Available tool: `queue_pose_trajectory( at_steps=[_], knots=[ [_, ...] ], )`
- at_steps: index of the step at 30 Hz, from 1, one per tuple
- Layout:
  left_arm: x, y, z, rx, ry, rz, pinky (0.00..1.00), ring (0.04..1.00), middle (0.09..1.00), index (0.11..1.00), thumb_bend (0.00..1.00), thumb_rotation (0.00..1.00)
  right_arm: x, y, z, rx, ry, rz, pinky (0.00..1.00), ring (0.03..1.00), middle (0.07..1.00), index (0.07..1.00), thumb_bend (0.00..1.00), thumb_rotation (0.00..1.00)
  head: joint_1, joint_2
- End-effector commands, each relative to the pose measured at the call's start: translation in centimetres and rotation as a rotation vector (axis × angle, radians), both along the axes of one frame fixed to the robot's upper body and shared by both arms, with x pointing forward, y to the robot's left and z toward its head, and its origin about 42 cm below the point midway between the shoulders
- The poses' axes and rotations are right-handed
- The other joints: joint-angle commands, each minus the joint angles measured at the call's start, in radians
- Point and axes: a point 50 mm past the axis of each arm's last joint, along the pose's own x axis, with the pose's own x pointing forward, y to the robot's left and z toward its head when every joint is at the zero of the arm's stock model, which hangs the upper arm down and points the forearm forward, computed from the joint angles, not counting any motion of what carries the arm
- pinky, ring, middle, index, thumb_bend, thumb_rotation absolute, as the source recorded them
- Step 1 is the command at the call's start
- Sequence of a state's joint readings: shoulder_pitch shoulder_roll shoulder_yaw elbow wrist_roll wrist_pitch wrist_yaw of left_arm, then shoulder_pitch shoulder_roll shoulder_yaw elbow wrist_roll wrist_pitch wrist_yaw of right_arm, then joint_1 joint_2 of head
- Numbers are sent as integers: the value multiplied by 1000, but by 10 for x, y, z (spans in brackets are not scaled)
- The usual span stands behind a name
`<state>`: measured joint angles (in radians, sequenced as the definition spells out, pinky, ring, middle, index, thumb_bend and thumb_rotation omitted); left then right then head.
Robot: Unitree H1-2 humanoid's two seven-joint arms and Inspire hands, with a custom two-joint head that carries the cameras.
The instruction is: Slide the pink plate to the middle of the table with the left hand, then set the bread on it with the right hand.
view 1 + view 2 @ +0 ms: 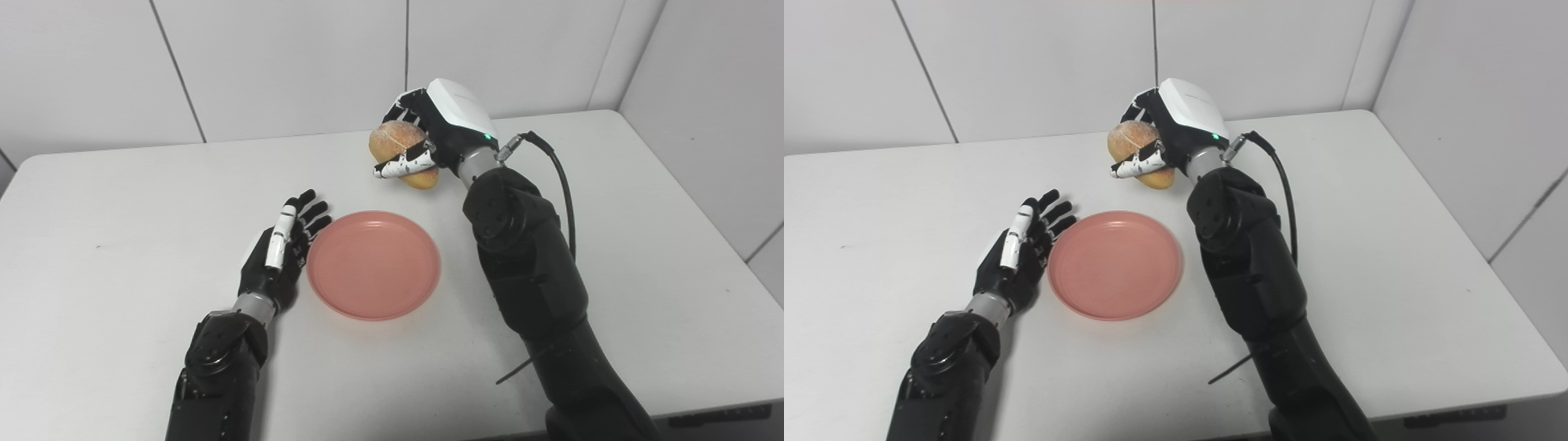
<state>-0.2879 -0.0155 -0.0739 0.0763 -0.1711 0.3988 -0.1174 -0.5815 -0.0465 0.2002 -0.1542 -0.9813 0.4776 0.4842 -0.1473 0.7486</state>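
Observation:
The pink plate (pixel 373 264) lies flat and empty near the middle of the white table (pixel 122 202). My left hand (pixel 283 248) is open, its fingers stretched out along the plate's left rim, touching it or just beside it. My right hand (pixel 438 131) is shut on the bread (pixel 395 142), a golden-brown roll, with the thumb across its front. The bread is held above the table, beyond the plate's far right rim. It also shows in the right eye view (pixel 1133 139).
A black cable (pixel 560 177) loops from the right wrist along the forearm. White walls stand behind the table and on the right. The table's right edge (pixel 692 202) runs close to the wall. Nothing else lies on the table.

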Motion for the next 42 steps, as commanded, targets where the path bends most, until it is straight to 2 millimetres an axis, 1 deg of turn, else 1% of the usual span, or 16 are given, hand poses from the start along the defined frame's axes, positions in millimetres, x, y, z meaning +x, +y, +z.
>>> queue_pose_trajectory(
  at_steps=[1,6,7,10,17,20,23,27,29,31,34,39,42],
  knots=[
    [0,-10,-7,26,39,6,861,878,888,885,353,1000,-5,11,16,6,-66,41,336,401,467,489,501,135,27,7],
    [0,-16,-5,30,31,21,870,882,892,886,346,1000,-10,23,3,-33,-48,99,350,414,478,489,501,133,54,16],
    [1,-17,-4,30,28,24,872,883,893,888,344,1000,-11,26,-2,-39,-39,111,341,408,476,489,501,133,70,22],
    [1,-19,-4,27,22,30,880,889,898,893,338,1000,-13,30,-12,-49,-13,129,306,387,471,490,501,134,86,28],
    [2,-23,-1,24,12,45,879,892,899,894,329,1000,-18,34,-34,-60,73,146,341,409,464,487,501,132,105,42],
    [2,-23,-1,31,12,48,879,893,900,894,333,1000,-19,35,-42,-84,92,145,352,420,480,489,500,134,111,48],
    [1,-24,0,40,9,44,881,899,907,902,335,1000,-21,37,-51,-125,77,158,337,413,498,491,502,132,118,53],
    [0,-25,2,29,7,47,877,899,907,898,339,1000,-24,38,-65,-99,115,169,311,397,493,492,502,130,127,60],
    [0,-25,2,29,5,46,876,900,908,899,340,1000,-25,37,-69,-99,122,173,313,402,497,492,502,130,127,60],
    [0,-25,3,32,-1,44,875,900,909,901,332,1000,-25,37,-74,-108,133,168,342,430,521,492,502,131,126,65],
    [0,-25,4,36,-3,39,877,903,914,905,328,1000,-24,37,-78,-126,146,154,361,445,530,492,501,133,127,67],
    [1,-25,4,43,-5,42,873,899,911,902,324,1000,-24,36,-82,-148,164,145,366,446,531,492,501,136,127,70],
    [2,-25,4,45,-5,43,868,893,905,897,323,1000,-24,36,-82,-152,173,149,345,422,508,491,501,136,127,73]
  ],
)
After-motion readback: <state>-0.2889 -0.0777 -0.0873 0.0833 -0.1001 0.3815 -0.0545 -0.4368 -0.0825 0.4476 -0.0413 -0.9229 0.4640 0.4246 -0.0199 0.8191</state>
